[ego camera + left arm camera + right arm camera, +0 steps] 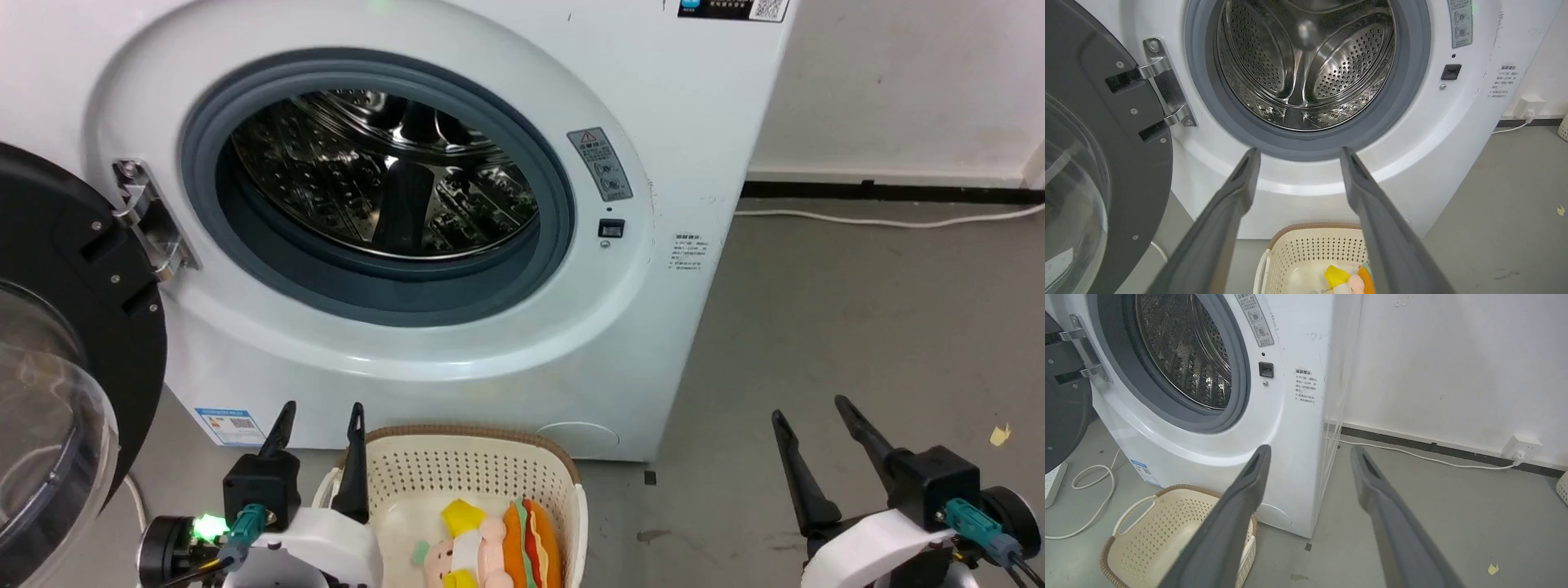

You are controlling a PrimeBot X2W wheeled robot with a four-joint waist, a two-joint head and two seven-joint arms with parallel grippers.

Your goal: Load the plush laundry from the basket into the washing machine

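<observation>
The plush laundry (498, 547) lies in the basket (465, 461) on the floor before the washing machine (686, 163): an orange bun plush with green, red and yellow layers and a pale pink doll with yellow parts. The steel drum (384, 171) shows through the open porthole, and the black-rimmed glass door (57, 367) is swung out to the left. My left gripper (320, 415) is open just left of the basket, above its rim. My right gripper (810, 408) is open over bare floor, well right of the basket. In the left wrist view the basket (1314, 249) and plush (1349, 279) sit between the fingers (1224, 216).
A white cable (882, 219) runs along the floor by the wall at right. In the right wrist view another cable (1090, 498) and a white power strip (1053, 484) lie left of the basket (1159, 535). Grey floor spreads to the right of the washer.
</observation>
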